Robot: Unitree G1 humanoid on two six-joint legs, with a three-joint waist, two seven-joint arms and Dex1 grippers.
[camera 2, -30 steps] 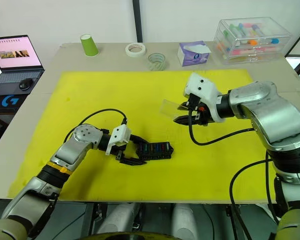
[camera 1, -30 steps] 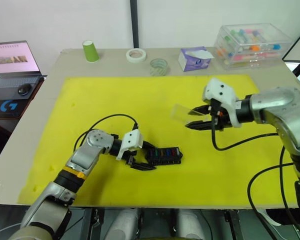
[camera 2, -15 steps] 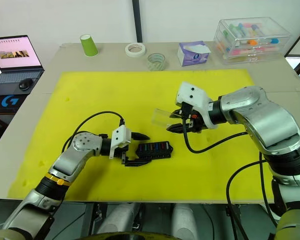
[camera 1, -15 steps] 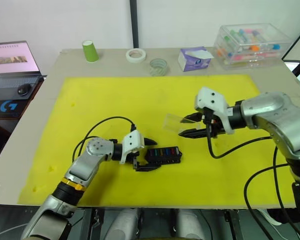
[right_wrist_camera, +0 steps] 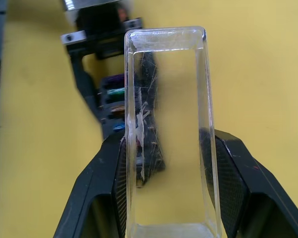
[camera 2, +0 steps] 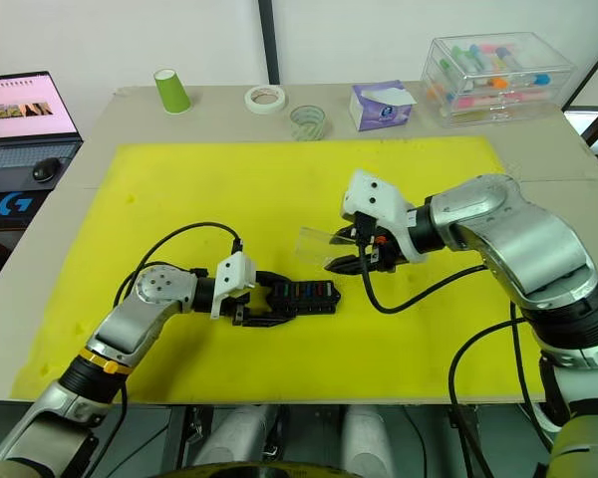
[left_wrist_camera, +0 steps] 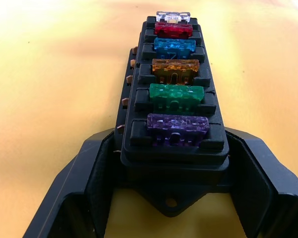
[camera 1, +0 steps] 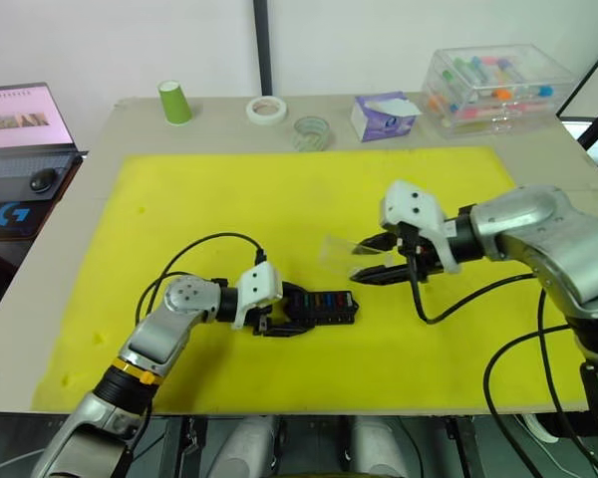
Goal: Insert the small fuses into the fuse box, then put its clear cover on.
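The left gripper (camera 1: 279, 314) has its jaws clamped on the fuse box (camera 1: 319, 305) (six small fuses (left_wrist_camera: 175, 79) seated), which lies on the yellow mat (camera 1: 229, 199). The right gripper (camera 2: 344, 249) grips the clear cover (camera 2: 317, 242) above it.

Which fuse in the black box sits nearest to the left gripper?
The purple fuse, in the end slot of the fuse box held by the left gripper; green, orange, blue, red and clear follow it.

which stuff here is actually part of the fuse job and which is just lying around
Part of the job:
- fuse box, gripped by the left hand
- small fuses, six seated in its slots
- clear cover, held by the right hand

Just lying about:
- green cup
- two tape rolls
- tissue box
- storage box
- laptop
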